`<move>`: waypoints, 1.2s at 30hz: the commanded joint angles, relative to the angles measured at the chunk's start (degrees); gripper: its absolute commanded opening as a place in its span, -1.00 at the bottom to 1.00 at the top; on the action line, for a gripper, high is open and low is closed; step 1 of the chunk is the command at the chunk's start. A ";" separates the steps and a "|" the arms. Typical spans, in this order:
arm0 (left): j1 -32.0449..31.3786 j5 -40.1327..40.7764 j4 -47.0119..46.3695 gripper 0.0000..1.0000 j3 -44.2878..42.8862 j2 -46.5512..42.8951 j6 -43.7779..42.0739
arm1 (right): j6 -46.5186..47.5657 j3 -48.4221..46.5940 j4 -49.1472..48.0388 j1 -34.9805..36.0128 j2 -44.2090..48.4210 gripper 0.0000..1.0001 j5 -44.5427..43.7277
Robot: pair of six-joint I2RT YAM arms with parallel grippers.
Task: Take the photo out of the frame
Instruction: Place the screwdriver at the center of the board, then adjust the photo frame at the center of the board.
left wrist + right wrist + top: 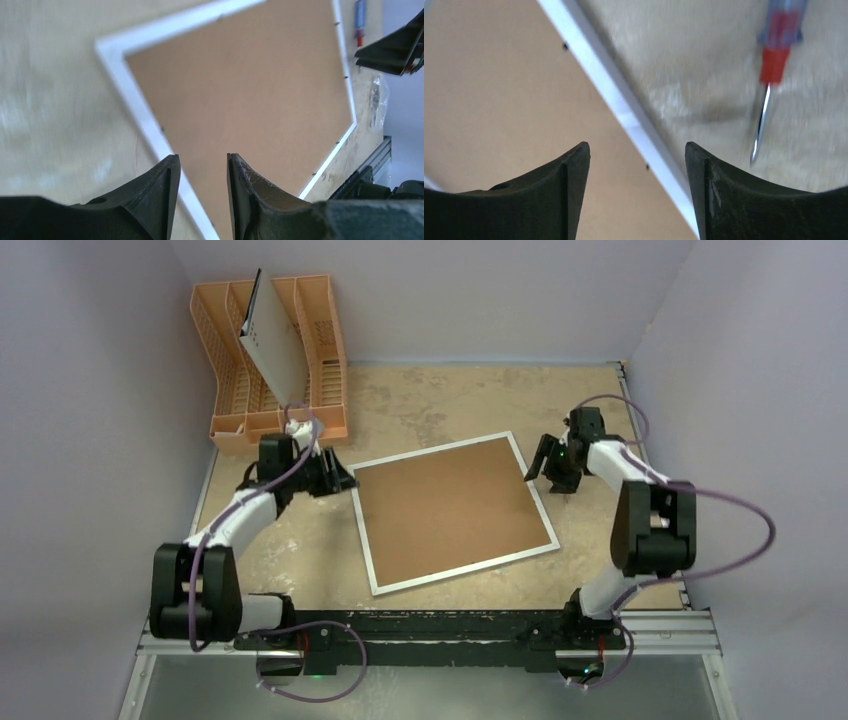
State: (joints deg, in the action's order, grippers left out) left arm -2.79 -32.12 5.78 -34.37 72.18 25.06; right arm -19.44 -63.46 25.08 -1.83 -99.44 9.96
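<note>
The frame [450, 510] lies flat in the middle of the table, brown fibreboard back up, with a narrow white border around it. The photo is hidden under that back. My left gripper [343, 478] hovers at the frame's far left corner. In the left wrist view the left gripper [202, 162] is open, with the white border [145, 120] running under the gap and nothing held. My right gripper [548, 470] is near the middle of the frame's right edge. The right gripper [636, 150] is open wide above the border [624, 107], holding nothing.
An orange plastic rack [325, 360] stands at the back left with a grey-white holed board [272, 345] leaning in it. A red-and-blue screwdriver [773, 55] lies on the table just right of the frame. Walls enclose the table on three sides.
</note>
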 commanded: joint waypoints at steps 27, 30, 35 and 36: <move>-12.37 -3.84 17.73 -0.05 -61.91 55.31 -35.38 | -28.04 33.46 15.14 -0.02 44.91 0.66 7.70; -12.33 -4.14 17.24 -0.05 -60.80 55.43 -35.32 | -27.76 35.23 12.70 -0.02 43.57 0.66 8.45; -12.35 -6.01 18.59 -0.05 -59.10 55.19 -35.75 | -30.29 37.95 2.98 -0.02 41.59 0.67 11.74; -12.33 -6.36 18.82 -0.05 -58.28 54.87 -36.00 | -31.48 38.23 -0.74 -0.02 41.18 0.67 12.19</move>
State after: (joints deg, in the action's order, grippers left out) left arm -15.38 -35.88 23.29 -93.93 127.04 -8.82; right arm -47.42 -26.33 34.15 -1.83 -57.21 17.82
